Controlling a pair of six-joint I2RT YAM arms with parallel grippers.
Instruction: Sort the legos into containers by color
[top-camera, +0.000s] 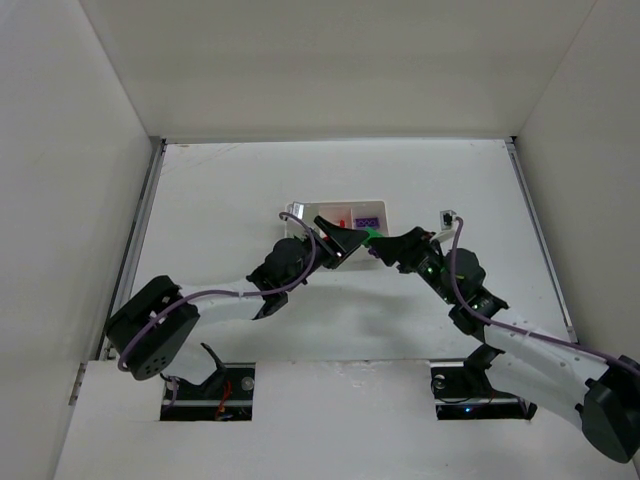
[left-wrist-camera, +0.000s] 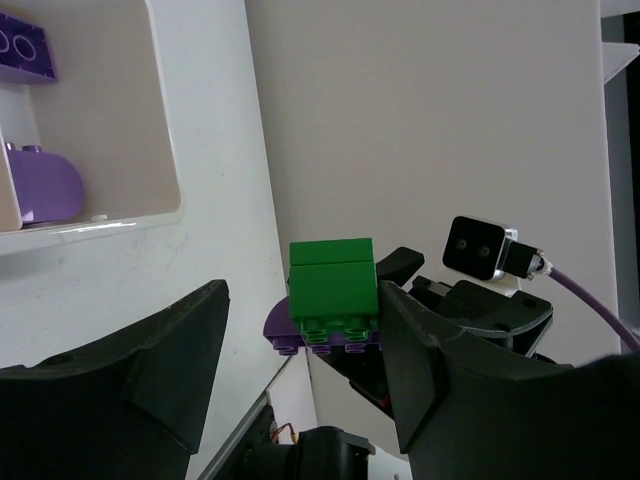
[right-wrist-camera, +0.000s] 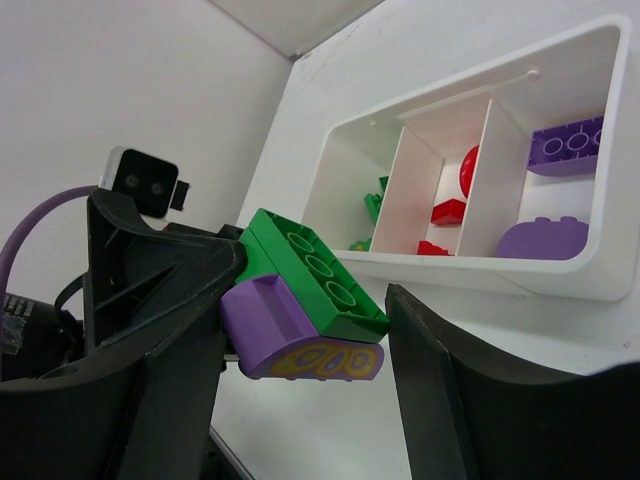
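A green brick is stuck on a rounded purple piece, and the pair hangs above the table just in front of the white tray. My right gripper is shut on this pair, one finger at each side. My left gripper stands open around the same green brick, which rests against its right finger, with a gap to the other finger. The tray holds green pieces on the left, red pieces in the middle and purple pieces on the right.
From above, both grippers meet at the tray's near right corner, left gripper facing right gripper. White walls enclose the table, and metal rails run along its left and right edges.
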